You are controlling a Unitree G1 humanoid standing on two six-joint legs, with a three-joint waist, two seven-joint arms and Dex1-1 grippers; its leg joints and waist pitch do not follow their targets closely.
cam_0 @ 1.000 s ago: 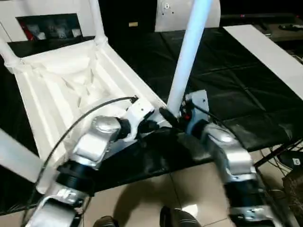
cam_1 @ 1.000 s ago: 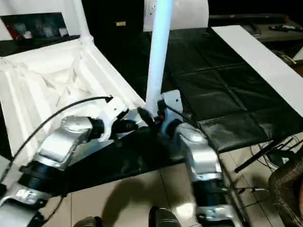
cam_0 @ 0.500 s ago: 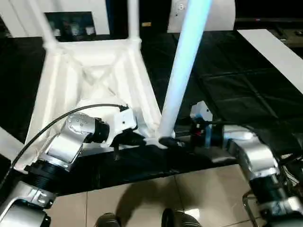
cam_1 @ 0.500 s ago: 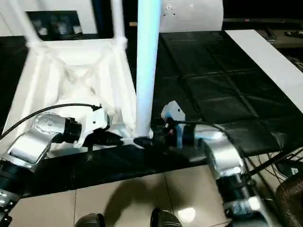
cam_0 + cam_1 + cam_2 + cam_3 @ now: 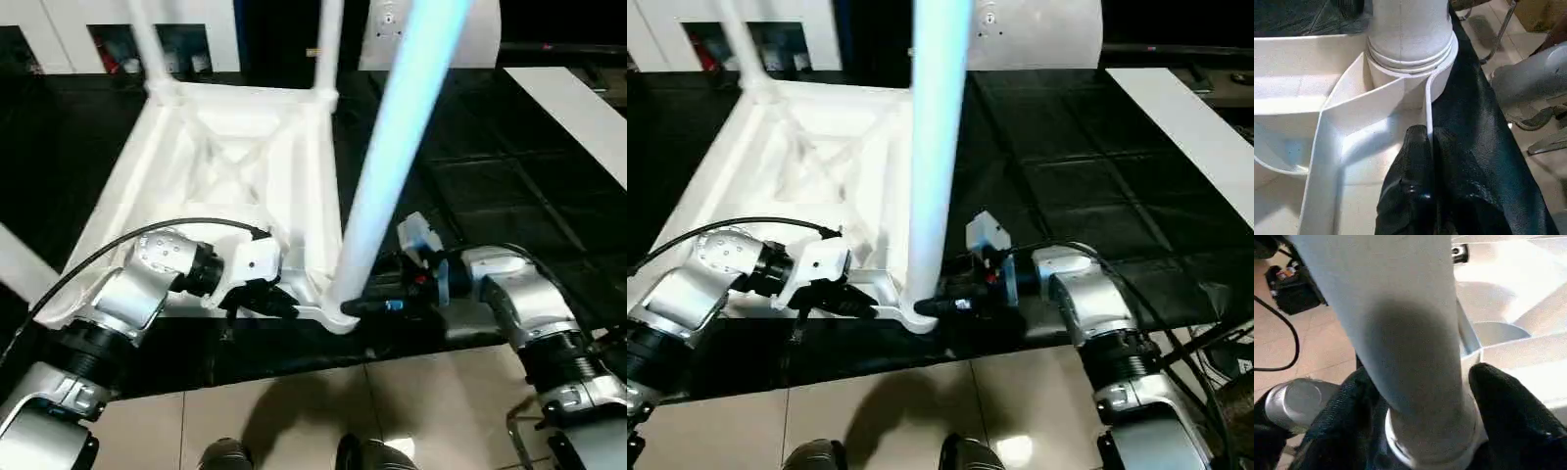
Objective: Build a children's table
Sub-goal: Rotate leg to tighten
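Left gripper (image 5: 1425, 147) pinches white plastic upside-down table top (image 5: 235, 166) rim. Right gripper (image 5: 1420, 431) fingers hug long white round leg (image 5: 392, 176) base. Light, stiff, slippery; you grip low.

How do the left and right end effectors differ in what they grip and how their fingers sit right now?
The left end effector is pinched shut on the tabletop's thin rim; the right end effector straddles the near leg's base, fingers spread either side. Left grips flat plastic, right a round post. Both work at the same near corner socket.
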